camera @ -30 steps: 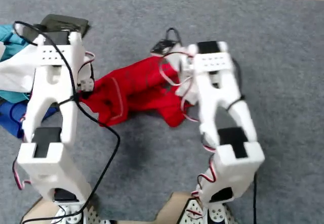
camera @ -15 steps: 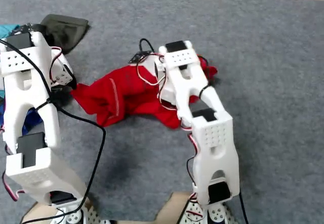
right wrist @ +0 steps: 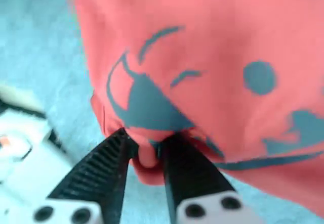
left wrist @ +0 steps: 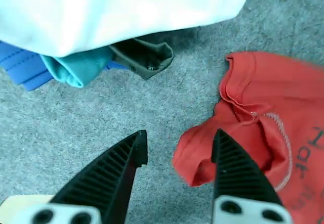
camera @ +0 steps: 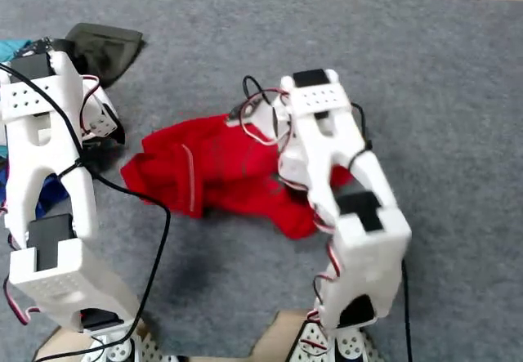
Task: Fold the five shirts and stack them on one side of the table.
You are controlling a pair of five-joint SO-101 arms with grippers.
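The red shirt (camera: 208, 174) lies crumpled near the middle of the surface (camera: 458, 92), print side up, neither spread flat nor folded. The right end effector (right wrist: 148, 145) is pressed together on a small pinch of its cloth, just beside the dark print. That low, tight hold looks meant for dragging this part outward to open the garment. In the high view the right arm stands over the shirt's right half and hides the grip itself.

The left end effector (left wrist: 178, 139) is spread with nothing between its fingers. It sits over bare surface, just beside the bunched end of the shirt nearest it; whether that bunch is a sleeve or a hem corner is hard to tell. I judge it is placed there to take the opposite end, so the two arms can draw the cloth taut between them.

The other four shirts are heaped on the left arm's side. A white shirt (left wrist: 101, 6) lies on top, a teal shirt (left wrist: 76, 64) and a blue shirt (left wrist: 25, 67) show beneath its edge, and a dark shirt (left wrist: 147, 57) pokes out nearest the red one, apart from it. The heap is loose and unfolded, likely kept aside to leave working room in the middle. No folded stack is visible, so the task seems to be at an early stage.
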